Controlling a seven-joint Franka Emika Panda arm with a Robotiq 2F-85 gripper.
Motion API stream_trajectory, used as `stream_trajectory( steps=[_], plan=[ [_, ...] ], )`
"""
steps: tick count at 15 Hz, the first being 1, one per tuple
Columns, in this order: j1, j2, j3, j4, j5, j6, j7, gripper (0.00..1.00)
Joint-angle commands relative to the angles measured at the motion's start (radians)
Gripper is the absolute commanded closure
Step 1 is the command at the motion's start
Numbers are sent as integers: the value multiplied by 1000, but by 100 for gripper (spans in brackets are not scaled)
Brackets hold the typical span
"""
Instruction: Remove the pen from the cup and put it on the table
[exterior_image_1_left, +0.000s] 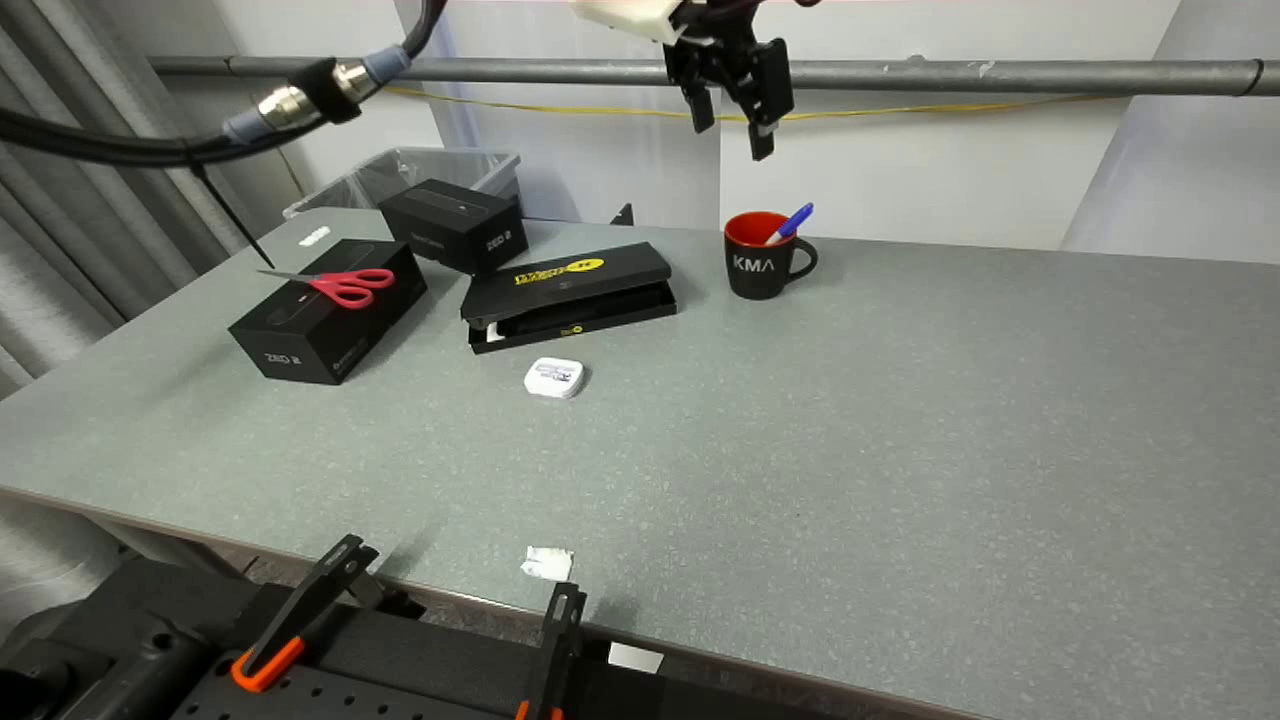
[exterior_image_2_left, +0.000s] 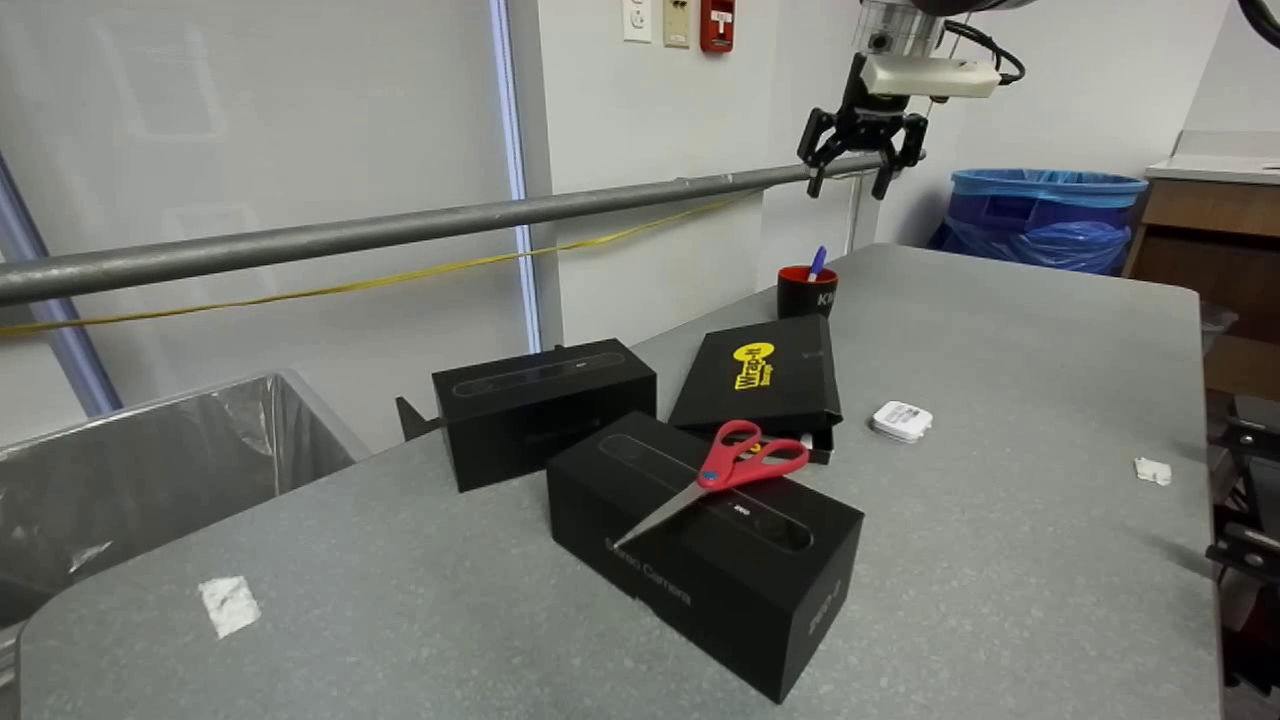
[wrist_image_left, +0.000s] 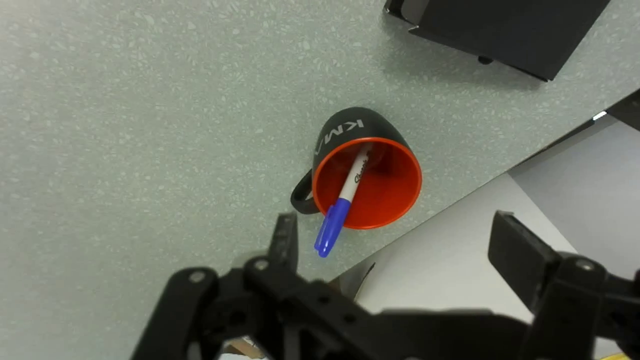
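we've got the gripper (exterior_image_2_left: 848, 188), fingers (wrist_image_left: 520, 257) spread wide apart! below them leans the pen (wrist_image_left: 345, 197), inside the cup (exterior_image_1_left: 755, 284), blue end poking past the rim; the cup stands upright on the table (exterior_image_1_left: 850, 450). how far below the fingertips, we can't quite judge.

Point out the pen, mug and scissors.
Pen (wrist_image_left: 339, 210): in the wrist view, on its cap.
Mug (exterior_image_1_left: 757, 281): in an exterior view, on its dark wall.
Scissors (exterior_image_2_left: 722, 473): in an exterior view, on the red handle.

My gripper (exterior_image_2_left: 848, 190) is black. I see a black mug (wrist_image_left: 384, 187), pale-lettered outside and red-orange within, a white-barrelled, blue-capped Sharpie marker (wrist_image_left: 341, 206), and a speckled grey tabletop (exterior_image_1_left: 900, 450).
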Motion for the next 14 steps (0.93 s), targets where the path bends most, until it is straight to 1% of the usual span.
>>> stream_trajectory(
  steps=[1, 4, 5, 8, 12, 14],
  plan=[
    [27, -2, -30, -2, 18, -1, -15, 0],
    [26, -13, -29, -2, 18, -1, -15, 0],
    [45, -2, -48, -2, -18, 38, 41, 0],
    [101, 99, -111, 60, -86, 63, 200, 0],
    [172, 216, -191, 136, -137, 61, 383, 0],
    [194, 266, -224, 174, -150, 54, 448, 0]
  ],
)
